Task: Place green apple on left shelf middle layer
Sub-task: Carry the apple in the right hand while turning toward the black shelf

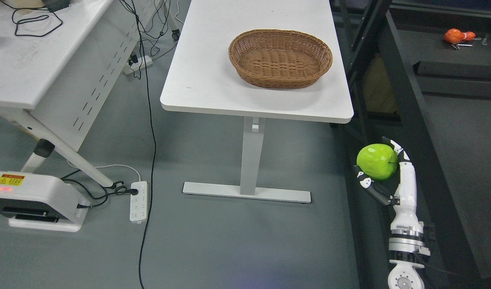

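A bright green apple (376, 161) is held in my right hand (384, 172), low at the right of the head view, below the white table's near right corner. The black and white fingers (373, 188) curl around the apple from underneath and behind. My right forearm rises from the bottom edge at the right. A dark shelf frame (406, 100) runs along the right side, just beside the hand. My left arm does not show.
A white table (213, 80) carries an empty wicker basket (280, 58). A second white desk (36, 60) with cables stands at the left. A power strip (138, 201) and cords lie on the grey floor. An orange object (456, 36) sits on a dark surface at the top right.
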{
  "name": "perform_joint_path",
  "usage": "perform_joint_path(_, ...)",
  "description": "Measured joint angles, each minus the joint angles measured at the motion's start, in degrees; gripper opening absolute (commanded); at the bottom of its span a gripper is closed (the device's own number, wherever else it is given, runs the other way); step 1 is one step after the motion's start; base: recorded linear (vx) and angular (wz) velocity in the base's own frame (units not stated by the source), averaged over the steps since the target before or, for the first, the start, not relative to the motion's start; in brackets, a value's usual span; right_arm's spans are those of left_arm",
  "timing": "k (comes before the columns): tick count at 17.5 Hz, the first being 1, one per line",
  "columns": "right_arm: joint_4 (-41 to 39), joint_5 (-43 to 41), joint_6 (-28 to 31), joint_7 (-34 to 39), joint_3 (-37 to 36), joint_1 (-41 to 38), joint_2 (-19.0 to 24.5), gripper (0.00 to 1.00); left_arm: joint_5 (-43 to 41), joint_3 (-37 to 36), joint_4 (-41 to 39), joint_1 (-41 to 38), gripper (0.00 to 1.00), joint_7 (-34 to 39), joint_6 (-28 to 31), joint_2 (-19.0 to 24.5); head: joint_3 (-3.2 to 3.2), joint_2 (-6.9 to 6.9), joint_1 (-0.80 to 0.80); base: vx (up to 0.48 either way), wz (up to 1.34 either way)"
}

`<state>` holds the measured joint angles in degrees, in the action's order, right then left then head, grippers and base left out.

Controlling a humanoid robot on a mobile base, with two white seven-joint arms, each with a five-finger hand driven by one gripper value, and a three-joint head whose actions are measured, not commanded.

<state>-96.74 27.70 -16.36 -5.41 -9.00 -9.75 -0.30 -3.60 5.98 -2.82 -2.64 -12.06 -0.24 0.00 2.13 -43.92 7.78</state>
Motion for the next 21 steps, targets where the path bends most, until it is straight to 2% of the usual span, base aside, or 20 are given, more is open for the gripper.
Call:
perform_joint_path(8, -0.2, 0.0, 0.2, -0.2, 1.4, -0.5, 0.2, 0.0, 0.0, 0.0, 0.0, 0.0, 1.0, 0.0, 0.0, 0.0, 0.0, 0.0, 0.0, -0.251, 0.03)
perform_joint_path(21, -0.2, 0.0, 0.3, 0.2, 2.4, -0.5, 0.3, 0.0, 0.0, 0.0, 0.0, 0.0, 1.0, 0.0, 0.0, 0.0, 0.0, 0.0, 0.0, -0.208, -0.24)
